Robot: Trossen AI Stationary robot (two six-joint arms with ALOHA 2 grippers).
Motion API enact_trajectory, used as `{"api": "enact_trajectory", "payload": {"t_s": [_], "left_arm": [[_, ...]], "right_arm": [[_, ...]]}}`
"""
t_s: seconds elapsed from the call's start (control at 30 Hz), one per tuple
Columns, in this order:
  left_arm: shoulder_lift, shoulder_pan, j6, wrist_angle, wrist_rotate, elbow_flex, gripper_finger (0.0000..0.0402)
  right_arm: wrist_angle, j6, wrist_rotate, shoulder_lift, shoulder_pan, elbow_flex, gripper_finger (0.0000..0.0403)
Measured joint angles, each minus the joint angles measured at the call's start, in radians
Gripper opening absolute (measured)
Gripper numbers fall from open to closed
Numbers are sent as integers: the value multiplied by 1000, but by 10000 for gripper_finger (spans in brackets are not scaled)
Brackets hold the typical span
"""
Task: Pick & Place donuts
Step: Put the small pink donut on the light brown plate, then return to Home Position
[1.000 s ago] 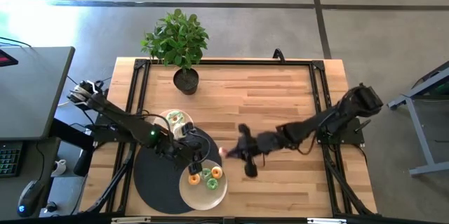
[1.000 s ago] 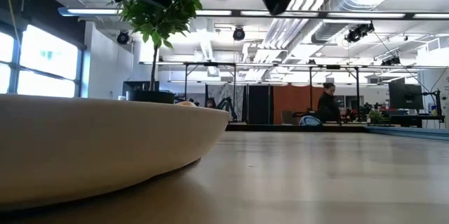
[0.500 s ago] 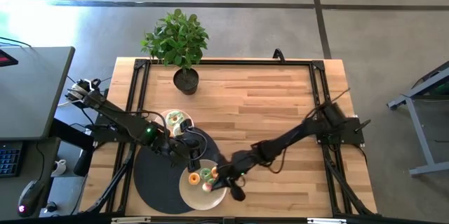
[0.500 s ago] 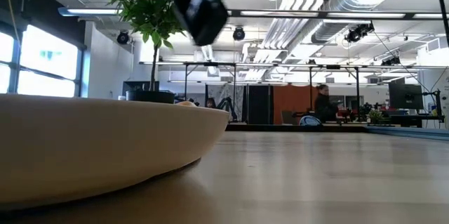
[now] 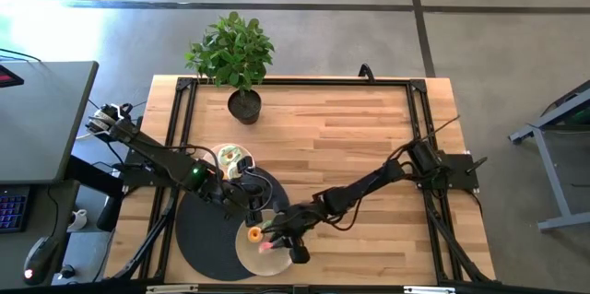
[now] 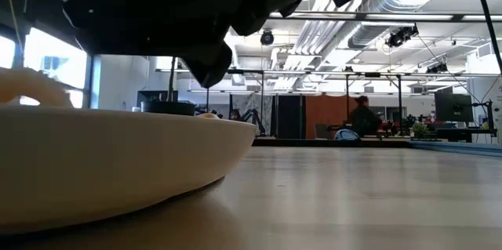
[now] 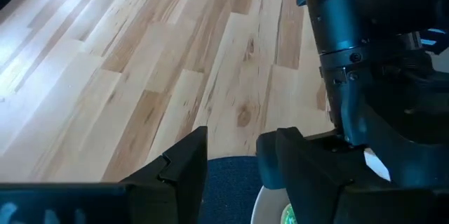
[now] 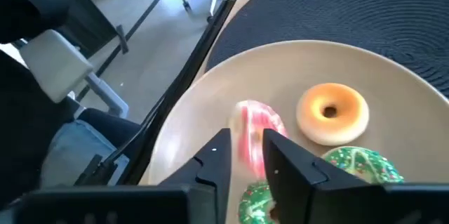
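Low in the overhead frame, the right gripper (image 5: 277, 241) hangs over the near round white plate (image 5: 247, 256), its fingers set a little apart around a pink-iced toy ring donut (image 8: 254, 136) lying on the plate (image 8: 421, 104). Beside that sit an orange-iced donut (image 8: 332, 114) and a green-iced donut (image 8: 362, 164). Just up and left, the left gripper (image 5: 247, 205) waits by the plate's edge, fingers (image 7: 186, 166) slightly parted and empty. Risk, as a judgement: lifting away could drag the pink donut or knock its neighbours, and the two arms are close enough to collide. Farther up-left, a second small plate (image 5: 219, 154) holds more donuts; a potted green plant (image 5: 234, 54) stands beyond.
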Motion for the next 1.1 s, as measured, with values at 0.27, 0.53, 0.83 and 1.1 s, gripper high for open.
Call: {"api": "enact_trajectory", "payload": {"t_s": [0.27, 0.53, 0.83, 1.1], "left_arm": [[0, 0, 8, 0, -2, 0, 168], [-45, 0, -6, -38, 0, 0, 168], [-224, -1, -54, -294, -97, 0, 168], [-389, 0, -39, -465, -175, 1, 168]], "right_arm": [[-56, 43, -11, -29, -14, -2, 137], [-531, 83, 20, -292, -47, 0, 142], [-962, -36, 566, -719, 8, -43, 129], [-851, 31, 585, -1132, -3, -445, 129]]}}
